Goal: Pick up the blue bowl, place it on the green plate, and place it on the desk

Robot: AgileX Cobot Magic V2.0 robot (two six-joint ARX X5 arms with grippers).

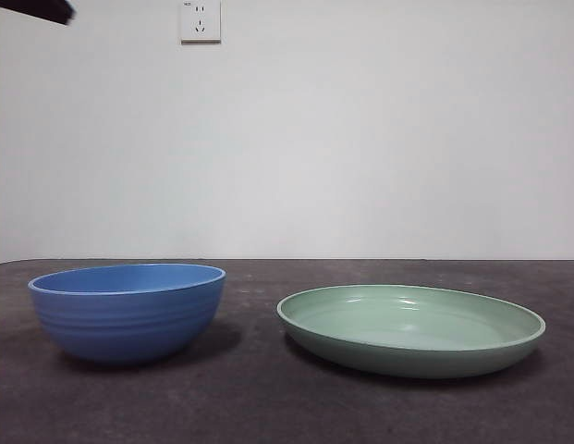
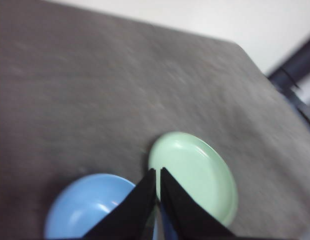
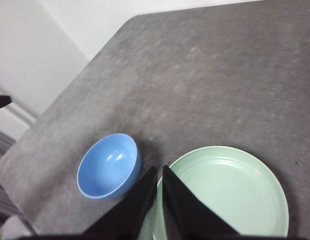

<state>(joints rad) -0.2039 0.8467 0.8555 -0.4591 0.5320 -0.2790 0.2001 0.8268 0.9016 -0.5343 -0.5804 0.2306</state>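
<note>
Both of my grippers hang above the tabletop [image 1: 268, 407] with nothing between their jaws. My left gripper [image 2: 158, 172] has its jaws drawn narrow, nearly touching at the tips, and so does my right gripper [image 3: 159, 170]. In the front view only a black tip of one arm shows at the upper left corner; I cannot tell from that view which arm it is.

Below them, the blue bowl [image 1: 128, 310] stands upright at the lower left of the front view, empty. The green plate [image 1: 411, 328] lies at the lower right, near the bowl but apart from it, with a strip of bare tabletop between them.

I judge that none of the task is done: the bowl is not grasped, not lifted, not on the plate. Everything remains: the pick-up, the placing on the plate, then the setting down.
</note>
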